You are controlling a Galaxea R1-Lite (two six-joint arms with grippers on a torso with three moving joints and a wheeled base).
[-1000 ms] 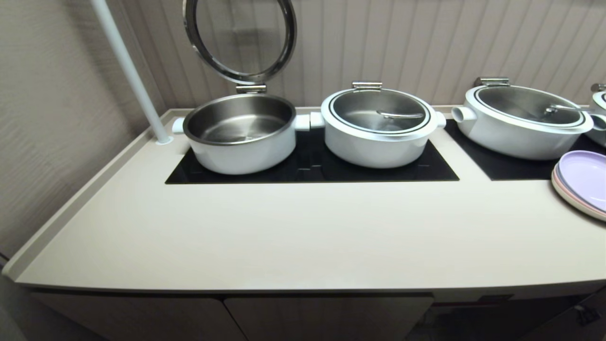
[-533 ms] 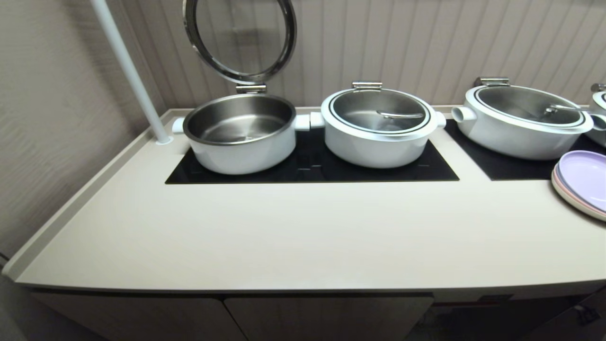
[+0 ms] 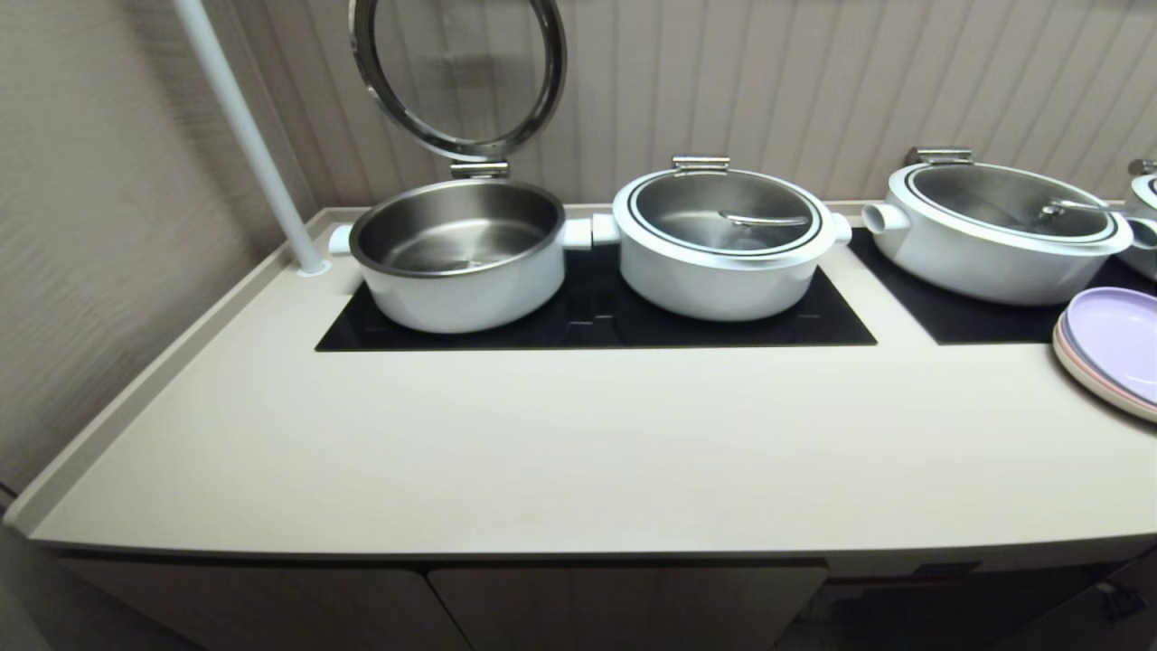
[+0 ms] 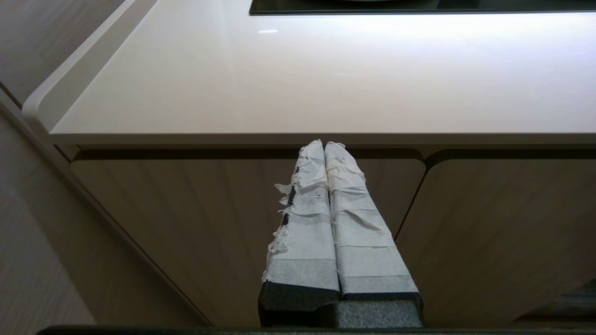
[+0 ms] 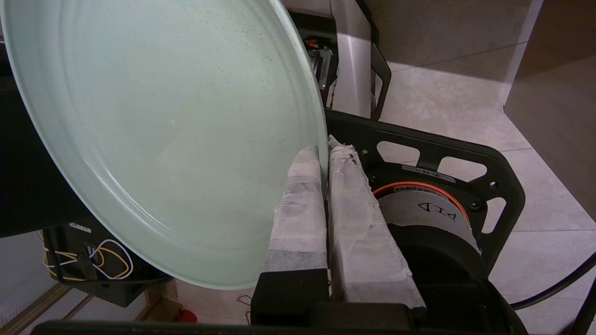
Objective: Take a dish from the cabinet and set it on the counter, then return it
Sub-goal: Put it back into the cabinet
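Dish (image 5: pixel 163 135) rim pinched between right gripper (image 5: pixel 324 151) fingertips

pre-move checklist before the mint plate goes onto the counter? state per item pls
1. Right tool shut on the mint-green plate, pinching its rim: ok.
2. Plate level: not ok, it is tilted steeply in the right wrist view.
3. Bare landing area on the counter in front of the cooktop panel: ok.
4. Clearance from the lilac plate stack at the counter's right end: cannot tell, the held plate is out of the head view.
5. Left tool shut, empty, below the counter edge by the cabinet doors: ok.
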